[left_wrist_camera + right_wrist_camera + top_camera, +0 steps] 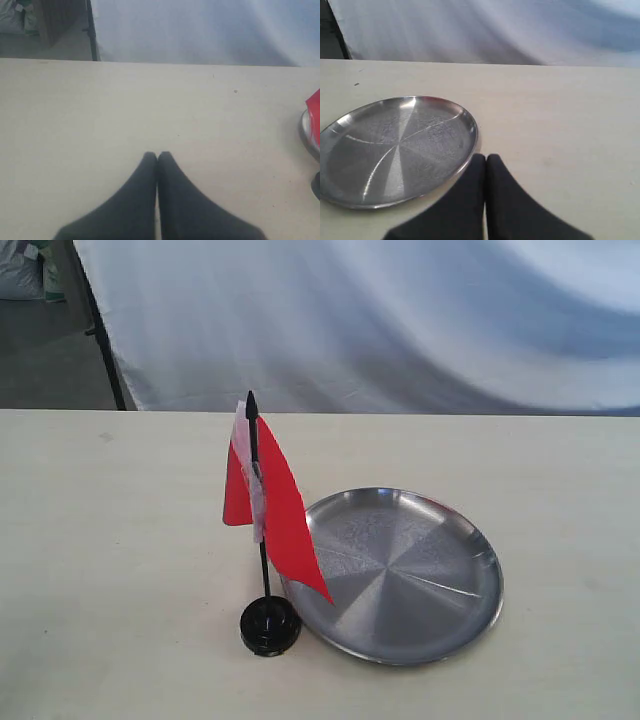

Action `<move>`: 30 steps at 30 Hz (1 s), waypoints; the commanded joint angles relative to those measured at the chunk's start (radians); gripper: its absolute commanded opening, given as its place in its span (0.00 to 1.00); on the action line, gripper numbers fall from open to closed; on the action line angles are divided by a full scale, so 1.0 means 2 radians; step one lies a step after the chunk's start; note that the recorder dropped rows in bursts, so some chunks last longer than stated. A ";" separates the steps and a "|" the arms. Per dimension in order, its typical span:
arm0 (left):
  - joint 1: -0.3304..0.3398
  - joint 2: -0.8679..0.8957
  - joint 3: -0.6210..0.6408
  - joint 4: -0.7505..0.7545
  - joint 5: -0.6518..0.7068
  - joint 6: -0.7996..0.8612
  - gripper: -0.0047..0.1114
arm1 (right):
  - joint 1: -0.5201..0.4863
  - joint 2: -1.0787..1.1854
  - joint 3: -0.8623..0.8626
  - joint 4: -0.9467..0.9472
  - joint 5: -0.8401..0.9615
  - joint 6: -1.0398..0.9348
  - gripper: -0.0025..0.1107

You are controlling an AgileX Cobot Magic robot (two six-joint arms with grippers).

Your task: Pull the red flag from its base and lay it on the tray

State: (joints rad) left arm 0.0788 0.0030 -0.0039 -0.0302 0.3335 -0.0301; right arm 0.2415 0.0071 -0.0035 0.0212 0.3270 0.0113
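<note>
The red flag [283, 510] stands upright on its thin black stick, which is planted in the small round black base [269, 625]. Just right of the base lies the round silver tray [440, 610], with the flag's lower corner hanging over its near-left rim. Neither gripper shows in the exterior view. My left gripper [157, 155] is shut with nothing in it, over bare table; a sliver of the red flag [314, 117], the tray's rim [306, 135] and the base [316, 186] show at that view's edge. My right gripper [486, 157] is shut and empty, beside the tray's rim [470, 150].
A pale tabletop [110, 560] carries everything. A white cloth backdrop [380, 320] hangs behind the table's far edge. A dark stand leg [100, 330] and some clutter show at the back left.
</note>
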 commanded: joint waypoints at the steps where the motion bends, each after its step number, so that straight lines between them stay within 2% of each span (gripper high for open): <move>1: 0.001 -0.001 0.002 -0.001 -0.002 0.000 0.04 | 0.002 -0.004 0.002 0.001 -0.023 0.001 0.02; 6: 0.001 -0.001 0.002 -0.001 -0.002 0.000 0.04 | 0.002 -0.004 0.002 0.032 -0.096 0.001 0.02; 15: 0.001 -0.001 0.002 -0.001 -0.002 0.000 0.04 | 0.002 -0.004 0.002 0.241 -0.191 0.075 0.02; 19: 0.001 -0.001 0.002 -0.001 -0.002 0.000 0.04 | 0.009 -0.004 0.002 0.223 -0.187 0.066 0.02; 25: 0.001 -0.001 0.002 -0.001 -0.002 0.000 0.04 | 0.094 0.026 -0.128 0.165 -0.182 0.029 0.02; 30: 0.001 -0.001 0.002 -0.001 -0.002 0.000 0.04 | 0.175 0.263 -0.234 0.165 -0.117 0.001 0.02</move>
State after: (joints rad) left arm 0.0788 0.0030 -0.0039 -0.0302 0.3335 -0.0301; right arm 0.5423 0.3698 -0.4309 0.3685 0.0414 0.0420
